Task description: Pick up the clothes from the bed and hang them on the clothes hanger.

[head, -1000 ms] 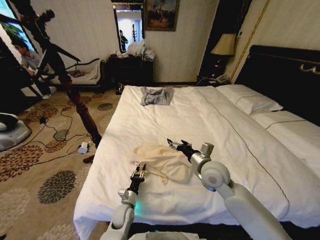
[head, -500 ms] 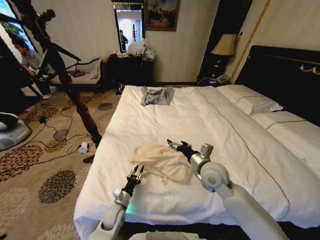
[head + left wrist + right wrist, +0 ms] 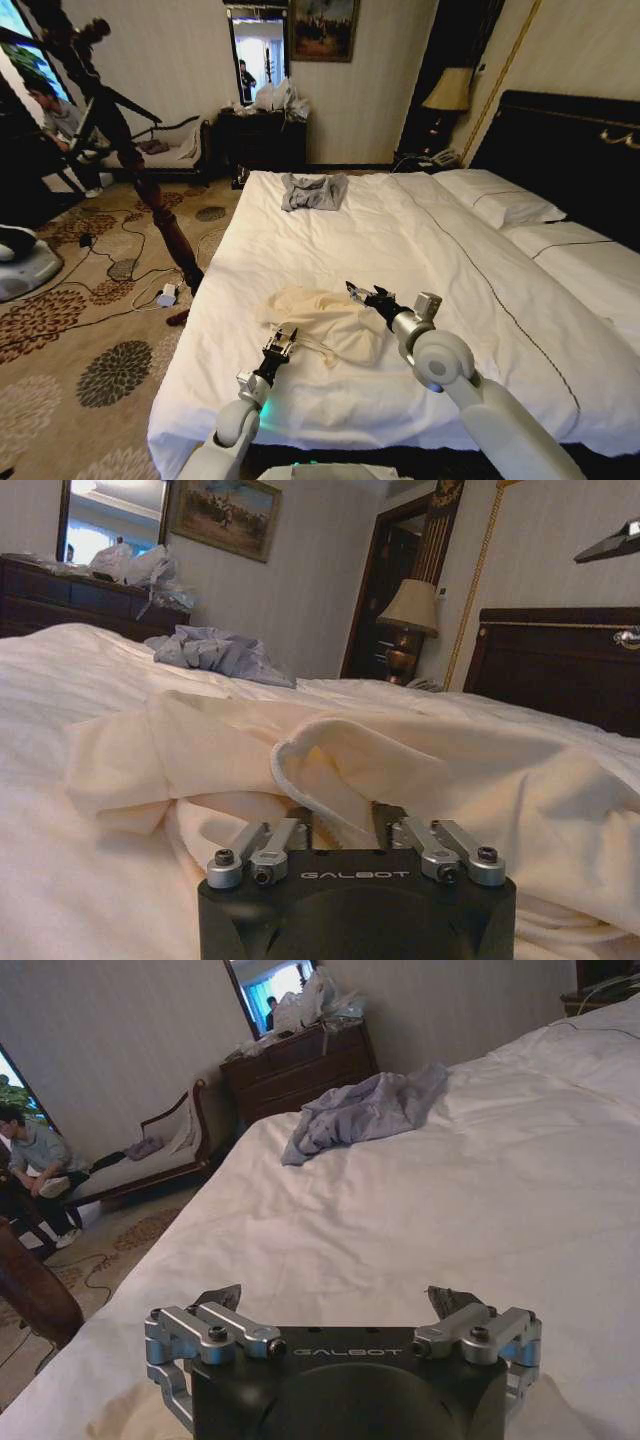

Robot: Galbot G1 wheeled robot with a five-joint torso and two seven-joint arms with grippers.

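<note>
The cream clothes (image 3: 325, 320) are lying crumpled in the lower middle of the head view, on the near part of the bed (image 3: 440, 250), close to its left edge; the white sheets are spreading up and to the right toward the pillows (image 3: 497, 198) and the black headboard (image 3: 575, 140) at the upper right; a small grey garment (image 3: 313, 191) is sitting well apart from the shirt, in the upper middle of the frame at the far end of the mattress.

The left gripper (image 3: 283, 341) is reaching in from the bottom edge and hovering just beside the shirt's lower left border; in the left wrist view the left gripper (image 3: 345, 825) is showing its fingers narrowly parted and holding nothing, the shirt's rolled hem (image 3: 300, 770) lying just in front of their tips, though I cannot tell whether they are touching it.

The right gripper (image 3: 363, 294) is coming in from the lower right and hanging at the shirt's upper right edge; seen from its own wrist, the right gripper (image 3: 335, 1300) is spreading its fingers wide, with nothing between them and bare sheet ahead.

A dark turned-wood coat stand (image 3: 150, 190) is leaning across the left of the head view over the patterned carpet (image 3: 90, 330).
</note>
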